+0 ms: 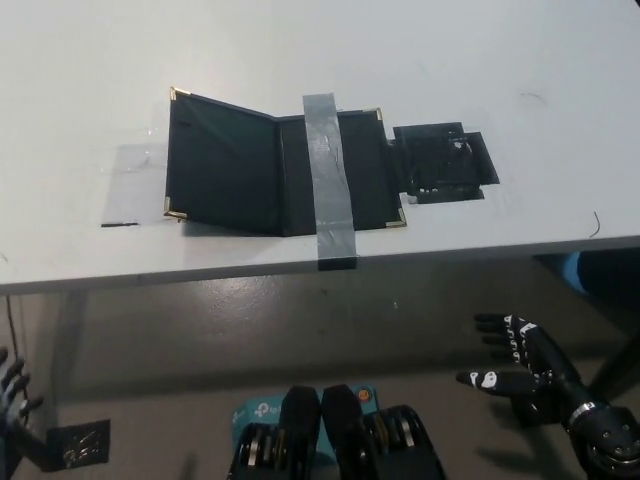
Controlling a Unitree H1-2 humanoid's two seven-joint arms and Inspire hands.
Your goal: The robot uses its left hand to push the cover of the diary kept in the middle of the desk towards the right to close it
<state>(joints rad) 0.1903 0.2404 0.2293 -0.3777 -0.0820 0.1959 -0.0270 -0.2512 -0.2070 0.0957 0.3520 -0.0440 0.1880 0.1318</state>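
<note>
Far above your spread right hand (pixel 520 365) fingers, diary (pixel 280 165) lies open, taped to desk (pixel 500 60); left hand (pixel 12 395) fingers unclear.

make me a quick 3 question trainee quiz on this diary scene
1. True or false: the diary lies open on the desk.
2. What holds the diary's right half down? A) grey tape strip B) a clamp C) a book
3. Which hand is nearer the diary?

Key:
1. True; its left cover is raised.
2. A, the grey tape strip.
3. Neither clearly; the left hand and right hand both are in front of the desk edge.
</note>
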